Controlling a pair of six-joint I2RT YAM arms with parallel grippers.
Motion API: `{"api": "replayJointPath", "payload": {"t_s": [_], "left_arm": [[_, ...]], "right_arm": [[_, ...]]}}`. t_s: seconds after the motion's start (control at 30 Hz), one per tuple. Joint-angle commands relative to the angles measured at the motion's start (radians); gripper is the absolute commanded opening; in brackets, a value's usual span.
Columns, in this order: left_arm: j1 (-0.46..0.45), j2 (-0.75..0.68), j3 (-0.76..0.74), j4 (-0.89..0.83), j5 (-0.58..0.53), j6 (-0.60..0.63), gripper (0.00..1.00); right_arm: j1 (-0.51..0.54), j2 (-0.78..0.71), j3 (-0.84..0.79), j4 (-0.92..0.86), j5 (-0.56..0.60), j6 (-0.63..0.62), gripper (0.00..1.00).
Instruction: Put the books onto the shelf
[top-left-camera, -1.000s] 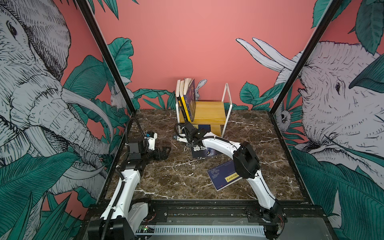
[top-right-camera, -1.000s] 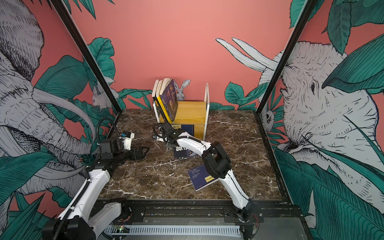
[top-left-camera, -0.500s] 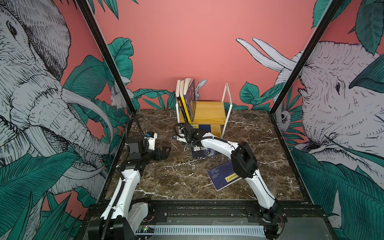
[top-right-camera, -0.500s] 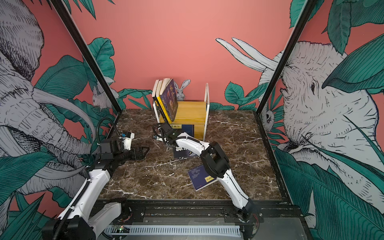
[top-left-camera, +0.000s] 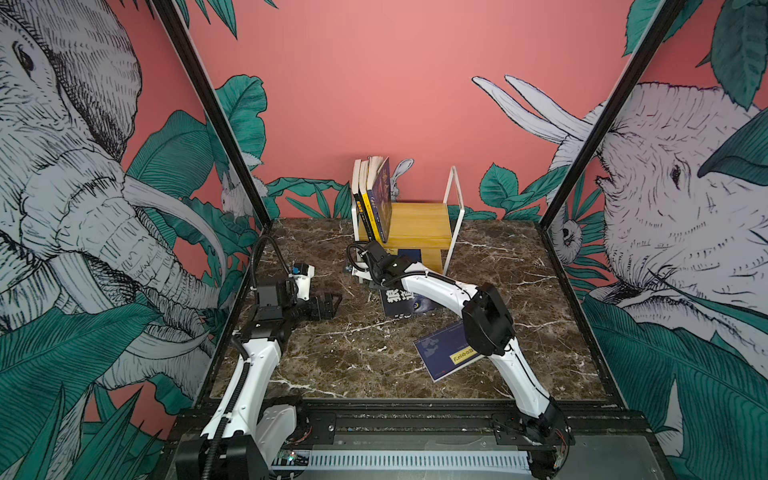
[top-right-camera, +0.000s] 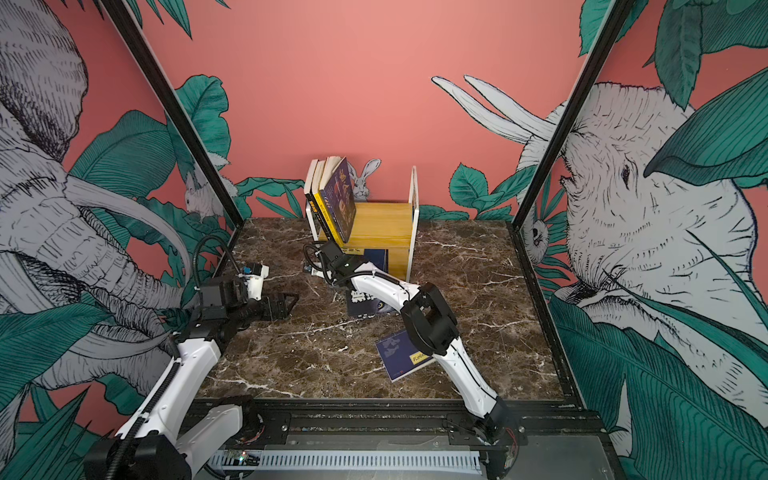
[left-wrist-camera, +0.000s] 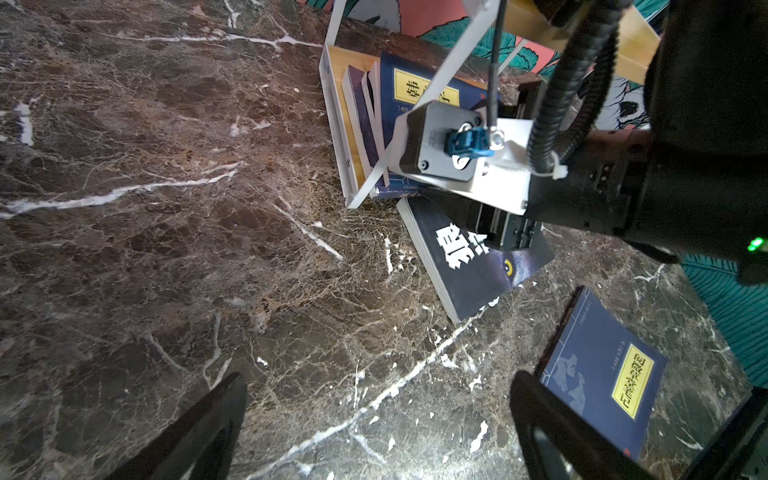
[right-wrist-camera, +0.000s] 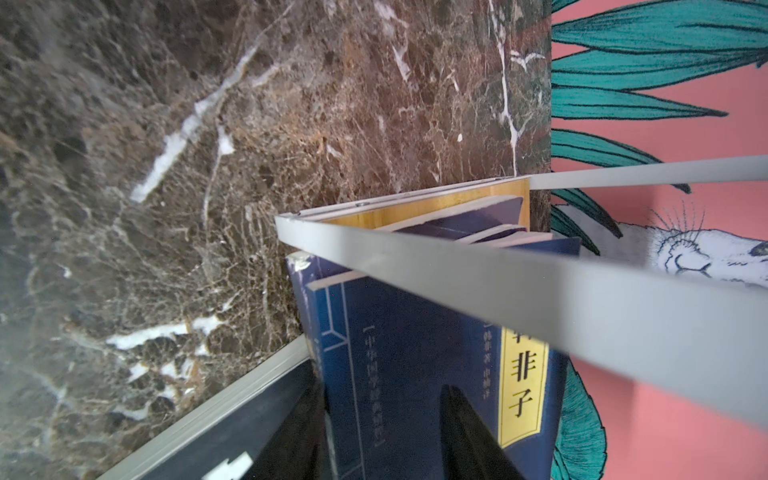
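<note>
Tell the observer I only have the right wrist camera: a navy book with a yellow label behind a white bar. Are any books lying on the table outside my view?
Observer: Yes. Another navy book with a yellow label lies flat nearer the front edge of the table.
Operator: Anything on the upper tier?
Observer: A few books stand at the left end of the top board of the shelf. One has a yellow spine.
Operator: And on the left?
Observer: The left gripper is open and holds nothing. It hovers over the table to the front left of the shelf.
</note>
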Motion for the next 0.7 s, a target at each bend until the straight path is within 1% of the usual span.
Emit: {"api": "replayJointPath", "payload": {"t_s": [0.0, 0.13, 0.27, 0.47, 0.67], "left_arm": [[0.009, -0.008, -0.011, 0.002, 0.015, 0.004, 0.99], [0.010, -0.007, -0.018, 0.011, 0.012, 0.004, 0.99], [0.012, -0.005, -0.012, 0.004, 0.013, 0.002, 0.99], [0.012, -0.009, -0.015, 0.004, 0.017, 0.002, 0.99], [0.014, -0.010, -0.016, 0.007, 0.018, 0.001, 0.99]], "right_arm": [[-0.010, -0.006, -0.002, -0.025, 0.014, -0.034, 0.52], [-0.014, -0.056, -0.068, -0.021, -0.004, -0.063, 0.58], [-0.026, -0.079, -0.087, -0.046, 0.000, -0.059, 0.58], [-0.042, -0.085, -0.106, -0.051, 0.020, -0.054, 0.50], [-0.051, -0.100, -0.119, -0.050, 0.015, -0.053, 0.44]]}}
